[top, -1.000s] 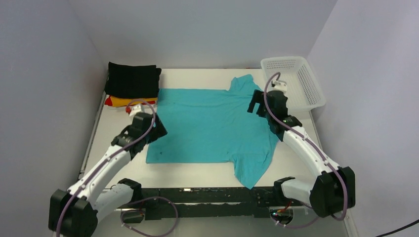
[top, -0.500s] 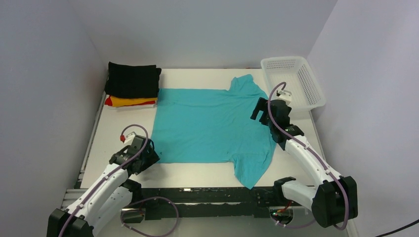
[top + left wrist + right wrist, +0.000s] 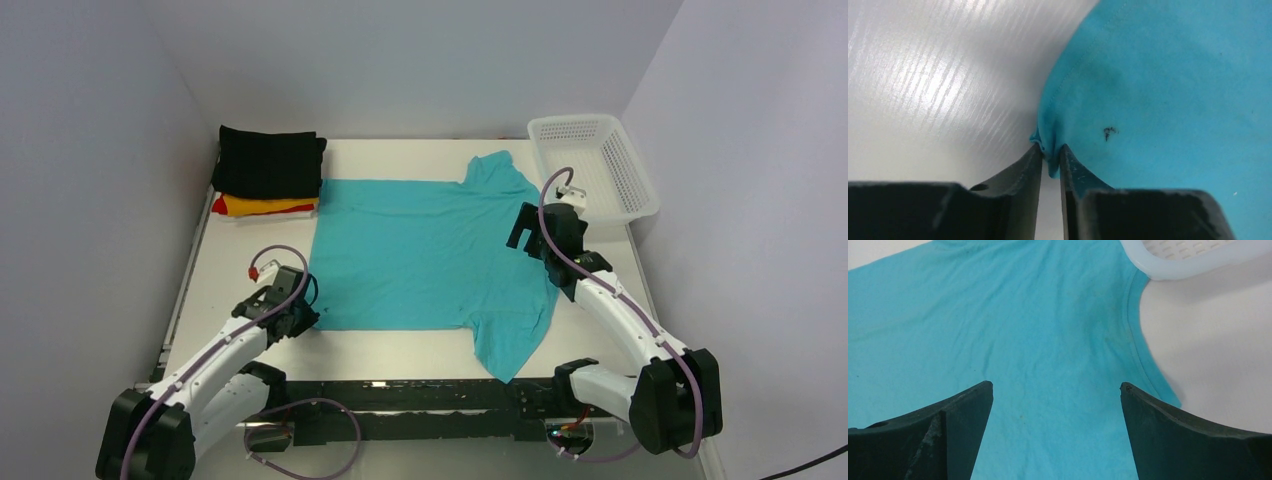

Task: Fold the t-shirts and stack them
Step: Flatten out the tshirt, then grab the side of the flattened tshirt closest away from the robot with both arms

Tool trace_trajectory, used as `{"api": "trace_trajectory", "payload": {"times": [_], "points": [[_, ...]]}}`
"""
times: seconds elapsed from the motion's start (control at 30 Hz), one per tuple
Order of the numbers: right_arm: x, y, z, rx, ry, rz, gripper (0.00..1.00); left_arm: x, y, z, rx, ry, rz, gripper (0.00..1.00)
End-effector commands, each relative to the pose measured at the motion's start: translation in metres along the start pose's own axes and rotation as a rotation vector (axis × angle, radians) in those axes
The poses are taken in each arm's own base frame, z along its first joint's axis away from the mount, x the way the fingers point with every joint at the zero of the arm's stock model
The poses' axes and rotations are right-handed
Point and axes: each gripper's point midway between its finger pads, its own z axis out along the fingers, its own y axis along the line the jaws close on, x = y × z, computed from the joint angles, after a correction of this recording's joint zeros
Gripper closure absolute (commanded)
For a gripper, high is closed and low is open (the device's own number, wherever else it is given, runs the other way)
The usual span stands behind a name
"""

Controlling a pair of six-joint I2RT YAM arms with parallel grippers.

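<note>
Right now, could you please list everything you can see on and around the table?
teal t-shirt: one, teal, spread flat across the middle of the table
folded t-shirts: three in one stack, black on top, yellow-orange and red beneath, far-left corner
basket: one, white mesh, far-right corner, beside the teal t-shirt's far sleeve
table: one, white, under everything
left gripper: one, black, closed on the teal t-shirt's near-left corner
right gripper: one, black, open above the teal t-shirt's right side, holding nothing
</note>
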Motion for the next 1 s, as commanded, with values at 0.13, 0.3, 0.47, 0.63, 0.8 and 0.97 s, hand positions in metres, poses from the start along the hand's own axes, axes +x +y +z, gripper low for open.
{"api": "trace_trajectory", "payload": {"times": [0.13, 0.3, 0.47, 0.63, 0.8, 0.97], "points": [[0.012, 0.002, -0.017, -0.024, 0.101, -0.022, 0.02, 0.002, 0.003, 0.004, -0.014, -0.001, -0.01, 1.0], [0.071, 0.027, -0.044, -0.153, 0.334, -0.124, 0.02, -0.003, 0.002, 0.002, -0.003, -0.026, -0.003, 1.0], [0.154, 0.032, -0.092, -0.161, 0.605, -0.201, 0.03, -0.006, 0.003, 0.0, -0.005, -0.039, 0.004, 1.0], [0.197, 0.006, -0.146, -0.073, 0.784, -0.29, 0.07, -0.006, 0.001, -0.001, 0.008, -0.038, 0.007, 1.0], [0.24, 0.009, -0.173, -0.081, 0.93, -0.332, 0.15, -0.004, 0.002, -0.001, 0.008, -0.032, 0.011, 1.0], [0.272, 0.003, -0.179, -0.047, 1.0, -0.333, 0.31, -0.006, 0.004, -0.003, 0.005, -0.043, 0.017, 1.0]]}}
